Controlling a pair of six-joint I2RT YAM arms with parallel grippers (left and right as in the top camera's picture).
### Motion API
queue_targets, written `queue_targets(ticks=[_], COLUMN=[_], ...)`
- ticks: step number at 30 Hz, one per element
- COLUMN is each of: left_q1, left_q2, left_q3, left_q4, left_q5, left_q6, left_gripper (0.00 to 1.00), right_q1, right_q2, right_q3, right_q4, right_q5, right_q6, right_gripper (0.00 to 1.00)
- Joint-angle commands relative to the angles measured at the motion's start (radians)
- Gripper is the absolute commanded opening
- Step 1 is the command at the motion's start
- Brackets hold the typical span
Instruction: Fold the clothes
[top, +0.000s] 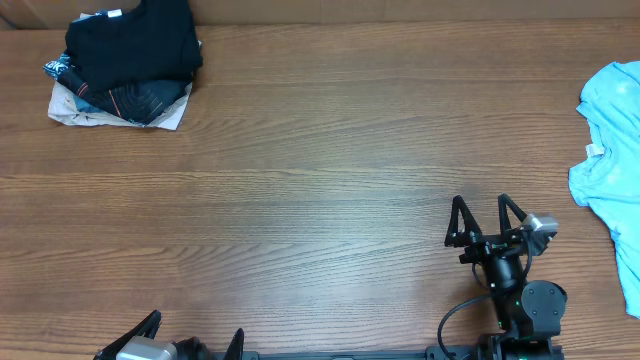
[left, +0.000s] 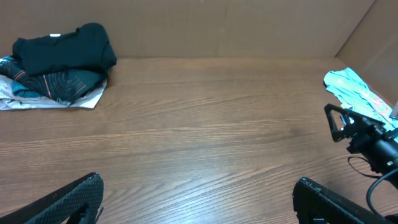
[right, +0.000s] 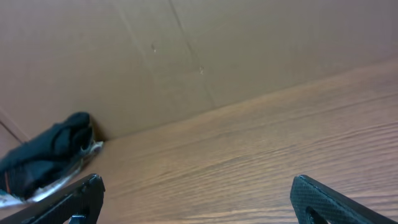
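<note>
A wood-grain table (top: 320, 180) meets what looks like a brown cardboard wall (right: 186, 50) behind.

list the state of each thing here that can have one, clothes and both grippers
black shirt: folded, lying on top of the pile
pile: folded garments stacked at the table's far left corner
light blue t-shirt: unfolded, rumpled, at the right edge, partly out of the overhead view
left gripper: open, holding nothing
right gripper: open, holding nothing
</note>
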Motion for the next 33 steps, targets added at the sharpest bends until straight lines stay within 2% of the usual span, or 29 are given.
queue_targets(ticks=[1, 6, 13, 33], left_q1=[-0.005, -0.005, -0.005, -0.005], left_q2=[-0.002, -0.002, -0.002, -0.002], left_q3=[0.001, 0.001, 0.001, 0.001], left_q4=[0.002, 0.002, 0.002, 0.002], left_q5=[0.018, 0.018, 0.018, 0.018], left_q6=[0.012, 0.012, 0.012, 0.012], left_gripper=[1.00, 1.00, 1.00, 1.00], right_q1=[0.004, 0.004, 0.004, -0.005], right_q2=[-0.050, -0.100, -0.100, -0.100], right_q3=[-0.014, -0.014, -0.015, -0.015], right_q4=[0.017, 0.002, -0.105, -0.109], right_q5=[-0.021, -0.019, 0.055, 0.099], right_q6=[-0.119, -0.220, -0.222, -0.222], right_gripper=[1.00, 1.00, 1.00, 1.00])
